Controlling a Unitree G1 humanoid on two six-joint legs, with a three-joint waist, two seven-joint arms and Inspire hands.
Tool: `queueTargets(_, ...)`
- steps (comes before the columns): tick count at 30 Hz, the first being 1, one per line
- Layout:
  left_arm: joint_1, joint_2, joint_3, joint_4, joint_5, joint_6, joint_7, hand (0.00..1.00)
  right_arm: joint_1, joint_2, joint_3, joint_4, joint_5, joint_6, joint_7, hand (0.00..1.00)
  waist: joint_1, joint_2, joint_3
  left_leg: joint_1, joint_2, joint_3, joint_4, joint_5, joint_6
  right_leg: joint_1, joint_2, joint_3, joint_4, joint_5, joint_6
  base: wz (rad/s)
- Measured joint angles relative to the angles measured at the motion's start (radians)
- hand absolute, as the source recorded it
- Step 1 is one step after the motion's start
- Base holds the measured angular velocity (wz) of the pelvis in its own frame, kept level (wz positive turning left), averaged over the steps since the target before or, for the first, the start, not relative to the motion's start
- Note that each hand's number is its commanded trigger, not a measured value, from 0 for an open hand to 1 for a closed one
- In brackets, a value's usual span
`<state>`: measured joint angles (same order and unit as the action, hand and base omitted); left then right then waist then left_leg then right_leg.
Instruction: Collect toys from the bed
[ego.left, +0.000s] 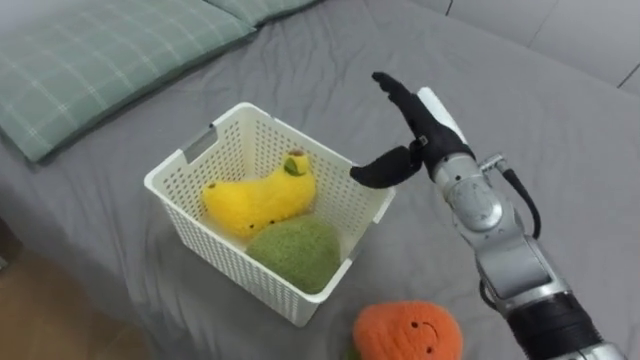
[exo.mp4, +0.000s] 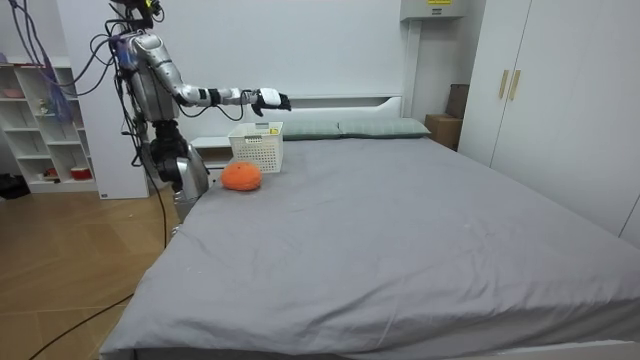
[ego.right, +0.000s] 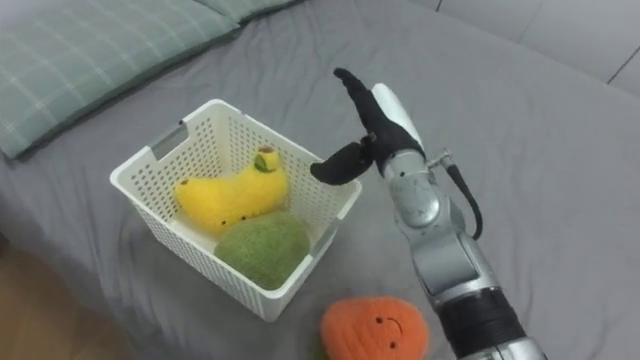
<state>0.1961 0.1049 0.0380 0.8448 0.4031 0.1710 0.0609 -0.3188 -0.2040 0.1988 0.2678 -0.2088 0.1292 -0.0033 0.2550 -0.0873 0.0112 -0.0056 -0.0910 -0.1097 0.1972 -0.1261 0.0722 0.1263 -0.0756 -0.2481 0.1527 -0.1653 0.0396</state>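
Note:
A white plastic basket (ego.left: 185, 165) (ego.right: 150, 160) (exo.mp4: 257, 147) stands on the grey bed and holds a yellow banana plush (ego.left: 258, 196) (ego.right: 228, 194) and a green round plush (ego.left: 296, 252) (ego.right: 262, 247). My right hand (ego.left: 412, 130) (ego.right: 372, 125) (exo.mp4: 268, 99) hovers above the basket's right rim, fingers straight and thumb spread, holding nothing. An orange plush with a smiling face (ego.left: 408, 333) (ego.right: 375, 328) (exo.mp4: 241, 176) lies on the bedsheet just in front of the basket, near the bed's edge.
A green checked pillow (ego.left: 90, 55) (ego.right: 70, 60) lies behind the basket at the left. The grey bed (exo.mp4: 400, 230) stretches wide to the room view's right. I stand at the bed's corner beside a white shelf (exo.mp4: 45, 120). White wardrobes (exo.mp4: 540, 90) line the far side.

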Motion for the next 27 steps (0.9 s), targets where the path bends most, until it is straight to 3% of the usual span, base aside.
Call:
queueTargets(2,0.007,-0.001,0.002,0.0,0.001,-0.01,0.011,0.0,0.04,-0.001,-0.028,-0.007,0.018,-0.002,-0.013,0.0,-0.039,0.007,-0.0044,0.001,0.001,0.006,-0.002,0.0,0.0,-0.003,0.0,0.0,0.0,0.0,0.0,-0.08)
queueTargets(7,0.033,-0.002,0.029,-0.006,0.0,-0.033,0.016,0.0,0.128,-0.009,-0.068,-0.046,0.023,-0.009,-0.04,0.0,-0.086,0.01,-0.0104,0.021,0.015,0.051,-0.016,-0.001,-0.001,-0.003,0.004,0.023,0.0,0.001,0.0,-0.22)
queueTargets(11,0.041,0.002,0.038,-0.004,-0.002,-0.049,0.023,0.0,0.175,-0.018,-0.077,-0.052,0.041,-0.011,-0.043,0.0,-0.1,0.013,-0.011,0.039,0.027,0.084,-0.03,-0.009,-0.004,-0.004,0.011,0.057,0.003,0.004,-0.002,-0.32)
queueTargets(14,0.048,0.005,0.038,-0.003,-0.019,-0.051,0.024,0.0,0.207,-0.014,-0.111,-0.048,0.064,-0.021,-0.037,0.0,-0.139,0.018,-0.0088,0.043,0.028,0.084,-0.029,-0.014,-0.004,-0.001,0.012,0.06,0.002,0.004,-0.002,-0.04)
queueTargets(23,0.058,0.006,0.038,0.0,-0.029,-0.048,0.023,0.0,0.306,-0.013,-0.119,-0.011,0.043,-0.02,0.037,0.0,-0.148,0.011,-0.0132,0.05,0.036,0.108,-0.029,-0.019,-0.007,-0.009,0.018,0.079,0.001,0.004,-0.002,-0.08)
queueTargets(27,0.06,0.007,0.035,0.003,-0.094,-0.045,0.026,0.0,0.35,-0.011,-0.081,0.023,0.039,0.003,0.082,0.0,-0.149,0.011,-0.0131,0.05,0.039,0.113,-0.031,-0.028,-0.008,-0.007,0.021,0.085,0.0,0.004,-0.002,-0.07)
